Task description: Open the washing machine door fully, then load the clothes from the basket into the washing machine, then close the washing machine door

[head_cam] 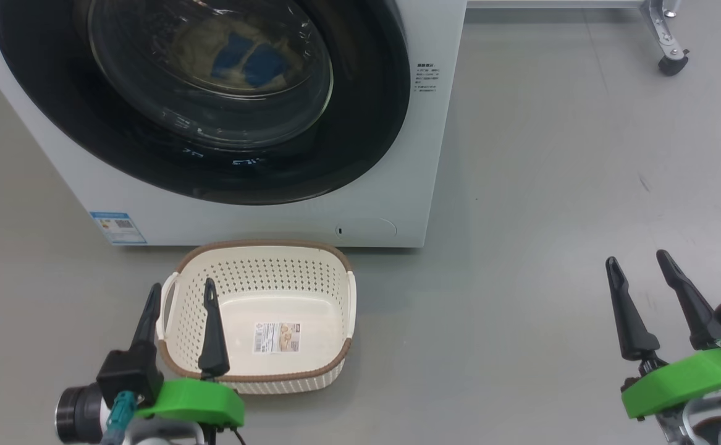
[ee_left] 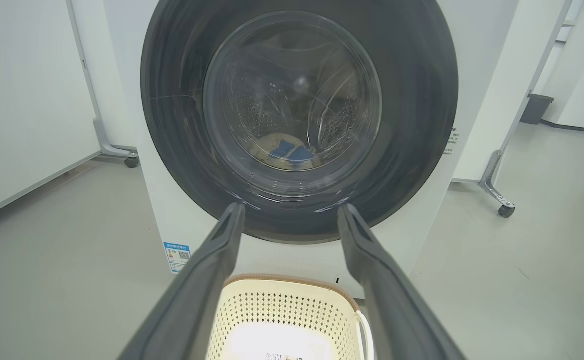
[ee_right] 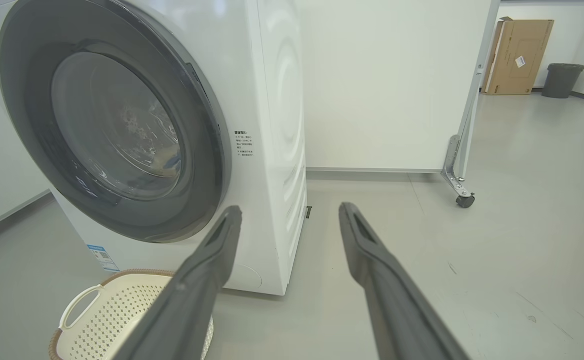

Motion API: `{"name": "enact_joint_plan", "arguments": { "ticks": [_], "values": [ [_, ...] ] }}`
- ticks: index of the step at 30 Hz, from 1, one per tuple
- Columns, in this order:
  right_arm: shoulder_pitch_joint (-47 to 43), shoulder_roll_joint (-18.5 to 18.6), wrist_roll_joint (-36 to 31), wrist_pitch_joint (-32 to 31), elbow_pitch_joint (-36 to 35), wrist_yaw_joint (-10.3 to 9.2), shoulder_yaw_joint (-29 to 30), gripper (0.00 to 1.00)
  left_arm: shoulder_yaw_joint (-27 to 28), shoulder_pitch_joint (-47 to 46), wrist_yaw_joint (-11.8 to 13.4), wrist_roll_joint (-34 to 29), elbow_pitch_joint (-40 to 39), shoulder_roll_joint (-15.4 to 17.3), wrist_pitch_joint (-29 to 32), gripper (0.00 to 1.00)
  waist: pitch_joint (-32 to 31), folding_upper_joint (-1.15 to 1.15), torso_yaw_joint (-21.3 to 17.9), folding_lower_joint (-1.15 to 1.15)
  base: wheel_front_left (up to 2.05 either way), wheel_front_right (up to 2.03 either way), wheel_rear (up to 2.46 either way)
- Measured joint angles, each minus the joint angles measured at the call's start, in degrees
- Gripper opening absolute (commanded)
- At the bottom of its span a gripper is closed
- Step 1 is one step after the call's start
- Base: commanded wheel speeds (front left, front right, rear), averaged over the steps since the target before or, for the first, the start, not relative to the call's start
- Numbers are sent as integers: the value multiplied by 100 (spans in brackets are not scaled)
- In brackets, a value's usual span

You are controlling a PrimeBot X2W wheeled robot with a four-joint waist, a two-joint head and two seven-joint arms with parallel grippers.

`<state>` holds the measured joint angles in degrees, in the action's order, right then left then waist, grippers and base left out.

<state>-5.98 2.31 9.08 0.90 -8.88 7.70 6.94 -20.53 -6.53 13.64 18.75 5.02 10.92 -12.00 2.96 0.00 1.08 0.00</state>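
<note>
The washing machine [head_cam: 274, 216] stands ahead of both claws, nearer the left claw [head_cam: 182, 285] than the right claw [head_cam: 637, 257]. The washing machine door [head_cam: 372, 111] is seen lying against the front, above and beyond the left claw; whether the latch has caught cannot be told. The basket [head_cam: 261, 246] is set on the floor [head_cam: 521, 247] just below and ahead of the left claw, and is found emptied. The clothes [head_cam: 243, 55] are seen through the glass, low in the drum, well beyond both claws. Both claws are held spread and carry nothing.

The closing step is judged all but done. If a final push is needed, the black rim should be pressed squarely rather than the glass, and no fabric should be left caught at the seal.
</note>
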Motion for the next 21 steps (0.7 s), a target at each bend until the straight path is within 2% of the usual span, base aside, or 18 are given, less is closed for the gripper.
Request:
{"name": "enact_joint_plan", "arguments": {
  "ticks": [21],
  "values": [
    [1, -1, 0, -75, -45, 0, -8, 100, -59, -6, 8, 51, 98, -1, -34, 100, 69, 0, 61, 0, 0, 0, 0]
  ]
}}
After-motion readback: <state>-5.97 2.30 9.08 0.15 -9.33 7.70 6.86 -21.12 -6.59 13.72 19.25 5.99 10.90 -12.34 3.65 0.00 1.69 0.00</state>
